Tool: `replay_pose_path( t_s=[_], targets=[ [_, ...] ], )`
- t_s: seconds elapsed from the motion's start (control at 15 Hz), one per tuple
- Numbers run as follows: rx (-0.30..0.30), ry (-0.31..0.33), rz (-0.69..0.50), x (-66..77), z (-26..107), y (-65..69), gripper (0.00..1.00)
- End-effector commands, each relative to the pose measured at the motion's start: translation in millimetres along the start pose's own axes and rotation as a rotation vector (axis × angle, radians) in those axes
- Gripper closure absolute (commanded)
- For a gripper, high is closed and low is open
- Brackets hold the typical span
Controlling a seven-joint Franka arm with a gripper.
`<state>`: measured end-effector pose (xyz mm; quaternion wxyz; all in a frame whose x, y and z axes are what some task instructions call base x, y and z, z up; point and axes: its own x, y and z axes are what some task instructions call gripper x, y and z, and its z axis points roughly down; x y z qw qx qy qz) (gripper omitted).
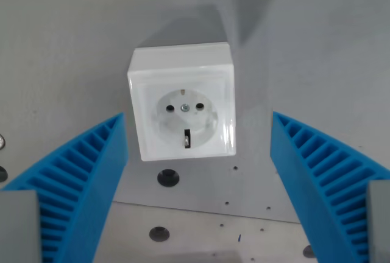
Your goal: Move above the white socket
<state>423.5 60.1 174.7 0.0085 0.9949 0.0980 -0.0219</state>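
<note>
**A:** Where was the white socket (181, 100) at that frame?

**B:** Upper centre of the wrist view, sat flat on the grey table (67, 38). Square housing, round recess facing up at the camera, two pin holes and a centre screw visible. Slightly rotated relative to the frame.

**A:** Gripper?

**B:** Gripper (198, 153) was spread wide, nothing between the blue ribbed fingers (85, 171). One finger at the wrist view's left, the other at the wrist view's right, both clear of the housing, no contact.

**A:** Why held like that?

**B:** My read: hover pose only, no grasp needed, so open jaws kept the socket unobstructed in view. The fingertip midpoint sat over the recess, slightly right of and below its centre, so I'd judge it not yet centred.

**A:** Room to move?

**B:** Bare table on both sides of the socket and beyond its far edge. Near side: a perforated mounting plate (244, 226) started just below the socket, its edge running across the view, with a black hole (168, 178) close to the socket's near edge. Nothing standing that would block travel toward the socket. Height above it couldn't be judged from this view.
</note>
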Motion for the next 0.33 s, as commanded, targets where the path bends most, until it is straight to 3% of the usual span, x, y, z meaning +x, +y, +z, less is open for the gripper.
replay_pose_path(
  t_s=[0.07, 0.33],
  targets=[
    [-0.027, 0.101, -0.052, -5.6, 7.3, -3.8, 0.0],
    [-0.031, 0.11, -0.046, -7.9, 12.1, -6.6, 0.0]
  ],
)
